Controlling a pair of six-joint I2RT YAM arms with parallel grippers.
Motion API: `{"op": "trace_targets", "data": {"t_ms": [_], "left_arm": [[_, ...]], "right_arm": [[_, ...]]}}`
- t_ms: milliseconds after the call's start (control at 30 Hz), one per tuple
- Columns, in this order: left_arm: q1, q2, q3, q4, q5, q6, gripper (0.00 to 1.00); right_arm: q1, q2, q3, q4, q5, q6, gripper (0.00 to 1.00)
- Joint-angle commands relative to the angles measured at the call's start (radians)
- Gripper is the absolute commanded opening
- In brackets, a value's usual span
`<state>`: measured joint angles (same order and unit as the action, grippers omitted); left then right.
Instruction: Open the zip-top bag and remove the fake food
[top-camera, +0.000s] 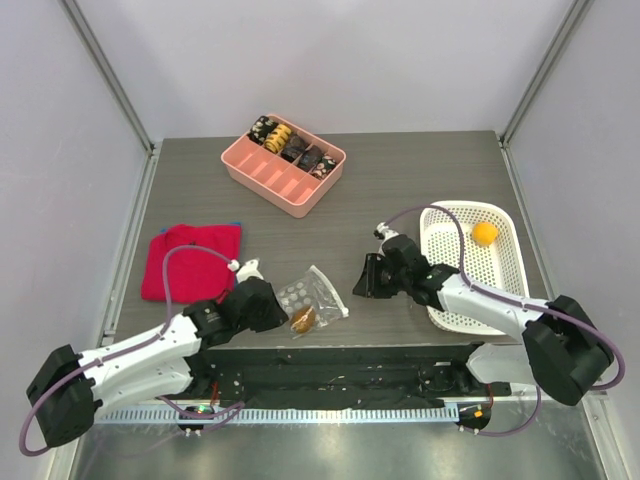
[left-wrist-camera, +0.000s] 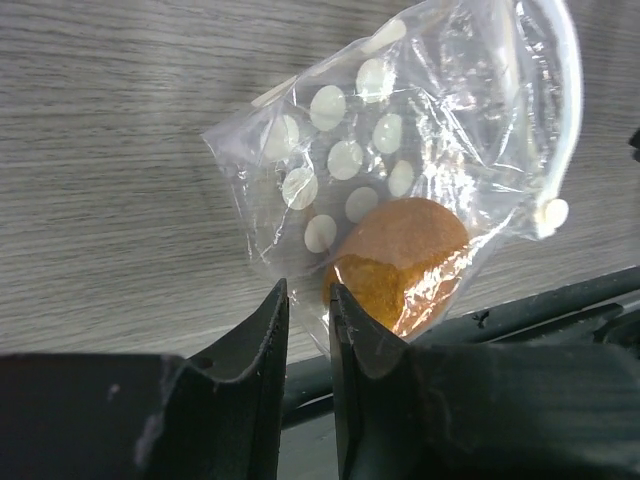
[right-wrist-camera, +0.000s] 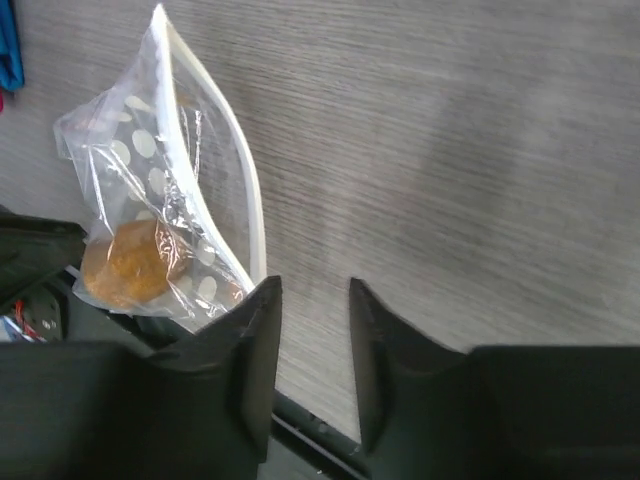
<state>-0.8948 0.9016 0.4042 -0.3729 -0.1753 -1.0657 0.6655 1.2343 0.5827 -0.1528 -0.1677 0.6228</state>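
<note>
Enclosing fake food (left-wrist-camera: 400, 255), zip-top bag (left-wrist-camera: 340, 130) by left end effector (left-wrist-camera: 305, 292)

grey wood-grain table (top-camera: 420, 180) carries a pink divided tray (top-camera: 268, 188), red cloth (top-camera: 195, 260), zip-top bag (top-camera: 312, 298) and white basket (top-camera: 482, 272).

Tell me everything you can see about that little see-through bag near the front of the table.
The zip-top bag is small, clear, crinkly plastic printed with white dots, with a white zip strip along one edge. It lies on the grey table by the near edge, holding one rounded orange-brown fake food piece. The left tool sits at its corner; whether it pinches the plastic is unclear.
</note>
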Motion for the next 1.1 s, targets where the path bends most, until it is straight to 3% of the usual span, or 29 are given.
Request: {"op": "trace_targets", "data": {"t_ms": [0, 200, 333, 600, 1067], "left_arm": [[-0.004, -0.053, 0.030, 0.020, -0.003, -0.002, 0.22], [-0.004, -0.023, 0.071, 0.011, 0.017, 0.013, 0.22], [-0.004, -0.004, 0.073, 0.023, 0.051, 0.009, 0.20], [-0.004, 0.026, 0.059, 0.035, 0.143, 0.021, 0.20], [-0.004, 0.014, 0.016, 0.031, 0.111, 0.010, 0.19]], "right_arm": [[0.000, 0.028, -0.010, 0.140, -0.049, -0.011, 0.21], [0.002, 0.126, -0.047, 0.332, -0.147, 0.009, 0.11], [0.002, 0.212, -0.017, 0.364, -0.142, -0.029, 0.05], [-0.003, 0.321, 0.039, 0.395, -0.165, -0.081, 0.04], [-0.018, 0.313, 0.083, 0.383, -0.269, -0.136, 0.04]]}}
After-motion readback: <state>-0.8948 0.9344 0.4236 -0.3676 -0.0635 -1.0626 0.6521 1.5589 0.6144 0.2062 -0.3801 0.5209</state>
